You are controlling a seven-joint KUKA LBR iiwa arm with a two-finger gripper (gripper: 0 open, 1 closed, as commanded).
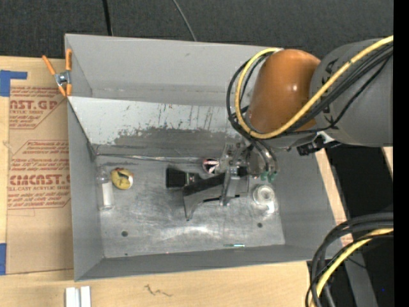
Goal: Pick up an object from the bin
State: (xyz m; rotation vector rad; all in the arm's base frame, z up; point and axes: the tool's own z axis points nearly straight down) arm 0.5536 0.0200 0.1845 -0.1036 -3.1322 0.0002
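Gripper (220,185) low in the grey bin (128,114), beside a black block (177,176).
Nothing looks lifted yet; whether the gripper is open or closed cannot be told.

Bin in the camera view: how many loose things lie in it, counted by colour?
Yellow: 1, the round piece at the left.
Clear or whitish: 2, the small tube beside the yellow one and the round ring at the right.
Black: 1, the blocky piece in the middle, left of the pincer.
Pink, black and white: 1, the round piece by the gripper.
Teal: 1, the thin piece near the front wall.
Total: 6.
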